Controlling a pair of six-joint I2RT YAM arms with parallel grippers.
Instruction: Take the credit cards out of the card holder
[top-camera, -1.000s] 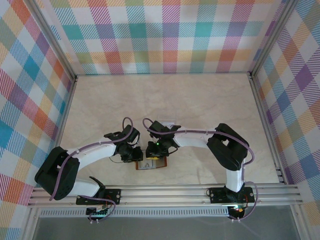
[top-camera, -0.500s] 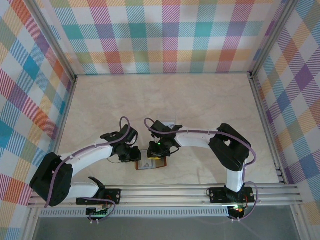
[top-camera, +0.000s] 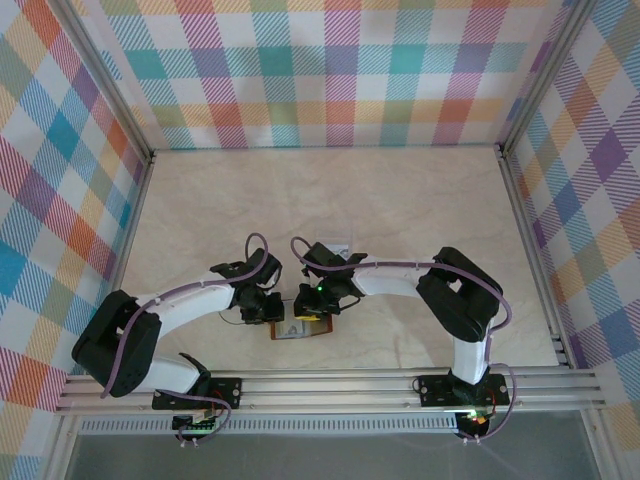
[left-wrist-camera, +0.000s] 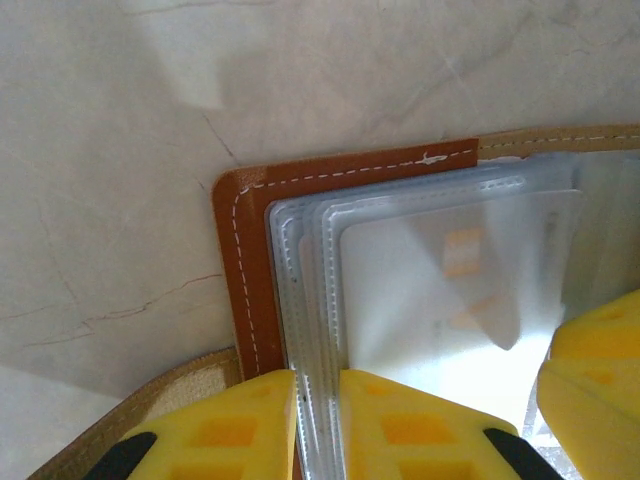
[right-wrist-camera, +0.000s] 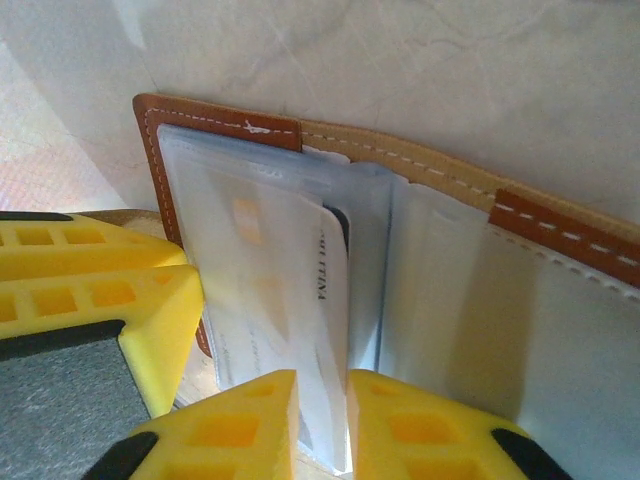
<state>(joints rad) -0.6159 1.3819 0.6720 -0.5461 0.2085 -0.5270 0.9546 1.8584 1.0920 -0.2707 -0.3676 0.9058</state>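
Left pincer (left-wrist-camera: 318, 390) nips the card holder (left-wrist-camera: 245, 260), right pincer (right-wrist-camera: 322, 390) reaches for a credit card (right-wrist-camera: 290, 300), each crowding the other.

One line of dark print is found in the right wrist view on a pale credit card (right-wrist-camera: 300, 300), which is seated in a clear sleeve of the card holder (right-wrist-camera: 215, 118). The print is set sideways along the card's edge and is partly covered. Only the capitals "TTNA" are made out, and this reading is uncertain. Orange marks on the cards are blurred and cannot be read.
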